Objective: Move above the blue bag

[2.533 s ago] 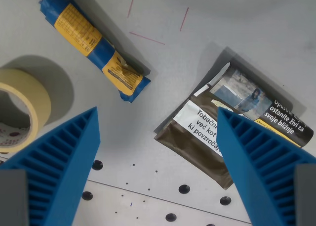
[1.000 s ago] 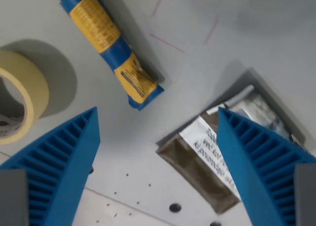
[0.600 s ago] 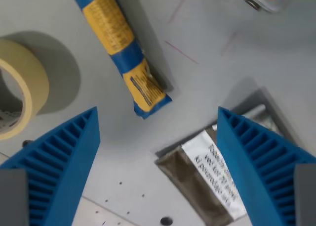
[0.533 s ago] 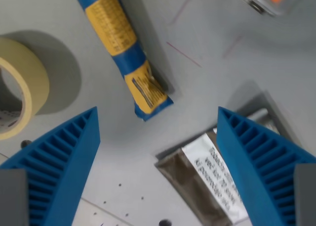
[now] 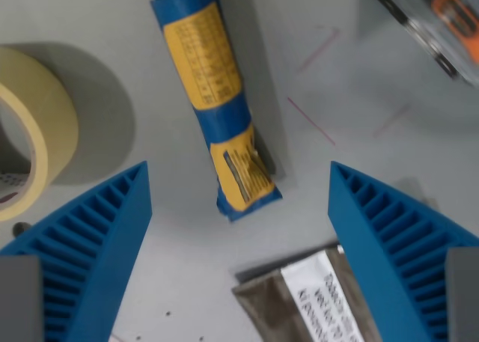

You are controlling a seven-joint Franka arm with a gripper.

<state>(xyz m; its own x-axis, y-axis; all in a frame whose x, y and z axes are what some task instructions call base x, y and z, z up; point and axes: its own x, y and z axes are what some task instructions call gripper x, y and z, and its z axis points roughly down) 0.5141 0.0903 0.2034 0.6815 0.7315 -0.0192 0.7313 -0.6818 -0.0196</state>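
The rolled blue bag point(image 5: 218, 95) lies still, nearing the middle of our view as we move; we are centering our wide-apart tool point(image 5: 239, 230) over it.

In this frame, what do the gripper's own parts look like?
The gripper shows two bright blue fingers, wedge-shaped and tapering to points, with ribbed, stepped inner faces. At each bottom corner a plain grey block sits behind the finger base. No cables or markings are visible; the arm itself is out of view.

We can't make out the words on the pouch's point(image 5: 314, 301) white label; the blue bag's point(image 5: 217, 95) yellow labels stay illegible.
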